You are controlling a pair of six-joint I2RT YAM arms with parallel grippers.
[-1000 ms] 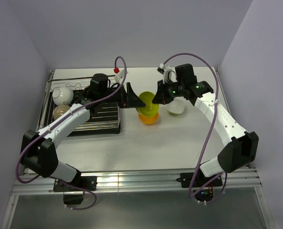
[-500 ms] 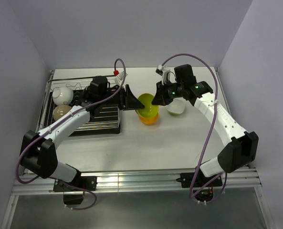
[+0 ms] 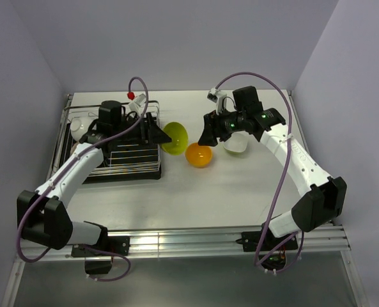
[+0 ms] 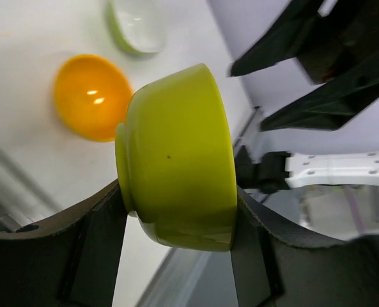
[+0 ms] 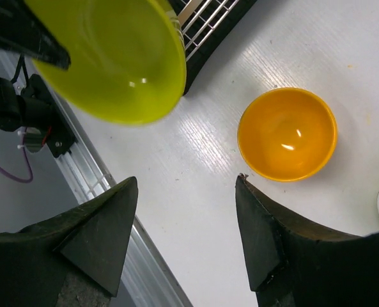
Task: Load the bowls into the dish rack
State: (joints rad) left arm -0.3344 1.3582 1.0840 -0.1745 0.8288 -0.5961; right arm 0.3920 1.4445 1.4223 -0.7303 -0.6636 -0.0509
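the left gripper (image 4: 176, 224) clamps a glossy lime-green round bowl (image 3: 175, 138) on its side, just off the chrome wire dish rack's (image 3: 128, 157) right edge. a smooth orange bowl (image 5: 287, 134) sits mid white table (image 3: 240, 185), under the right gripper's (image 5: 184, 185) wide, empty jaws.

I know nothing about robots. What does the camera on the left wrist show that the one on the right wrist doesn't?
Only the left wrist camera shows the lime bowl's outer wall and foot, pinched between the left tool's fingers. Only the right wrist camera shows that bowl's hollow inside and the dish rack's wire corner. Both show the lime bowl, and the orange bowl sitting on the table.
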